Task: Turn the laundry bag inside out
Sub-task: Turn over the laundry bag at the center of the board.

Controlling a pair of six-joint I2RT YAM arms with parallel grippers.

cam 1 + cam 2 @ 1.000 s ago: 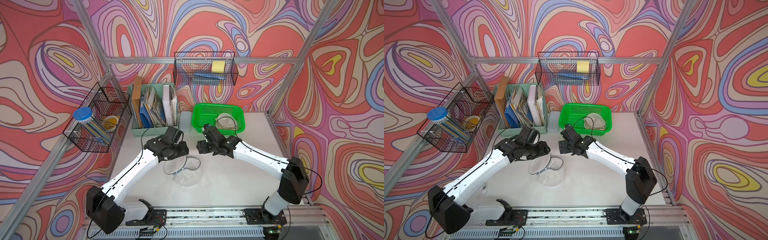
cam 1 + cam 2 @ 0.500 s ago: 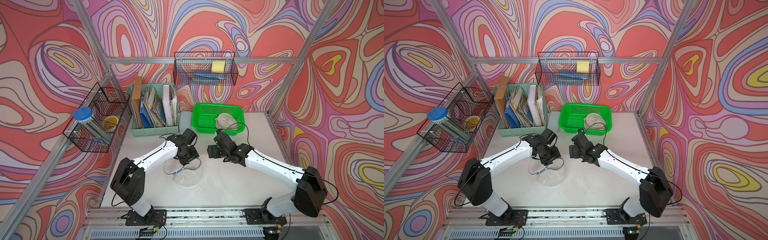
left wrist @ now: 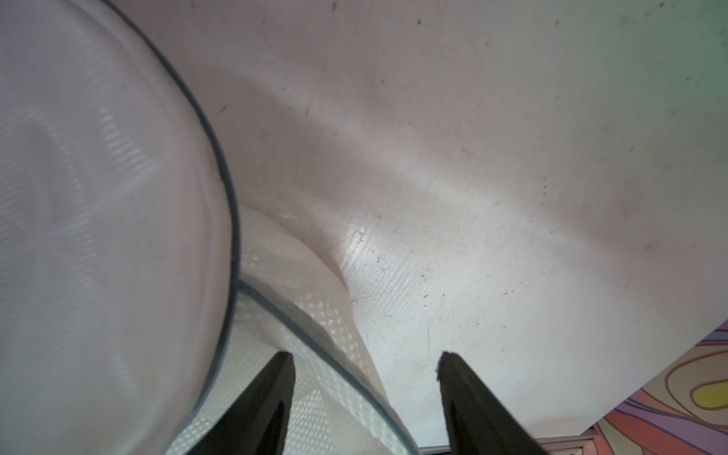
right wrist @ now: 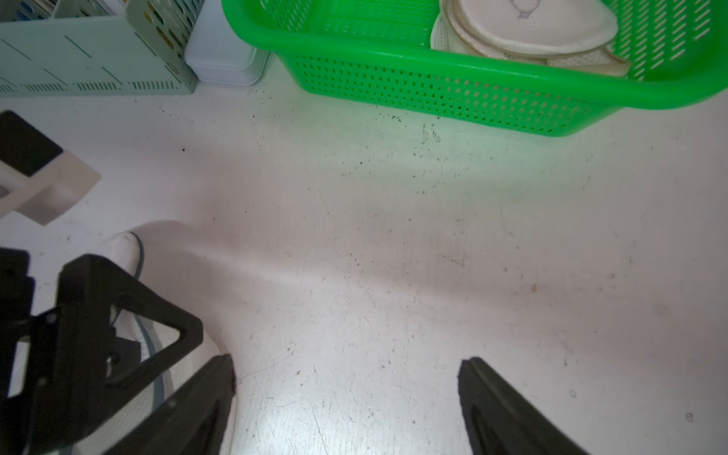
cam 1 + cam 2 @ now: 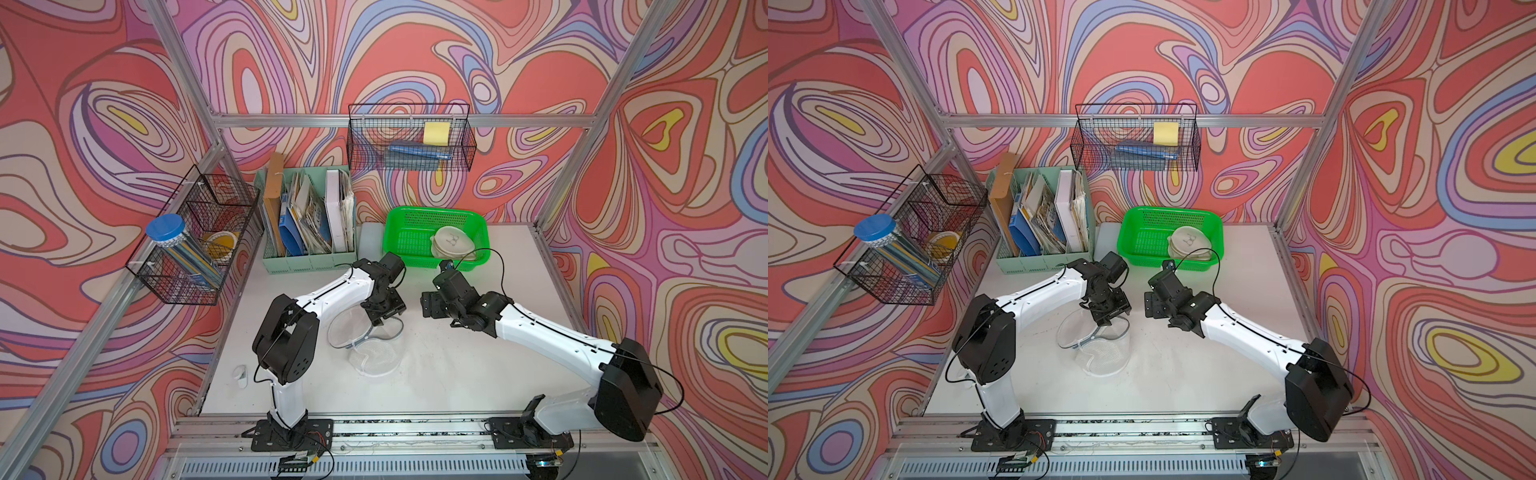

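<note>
Bag (image 5: 376,353) stands open mid-table (image 5: 457,374). Left gripper (image 3: 366,362) is spread over its far rim, nothing pinched. Right gripper (image 4: 346,366) is spread wide and empty, just right of the bag. Best move: close left on the rim before lifting, then push the base through with right. Left wrist view shows the rim between the jaws; in both top views the gripper hides that.

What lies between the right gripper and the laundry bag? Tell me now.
Only bare table, as the right wrist view shows: the right gripper, jaws open, hangs just beside the laundry bag, where the left gripper stands.
</note>
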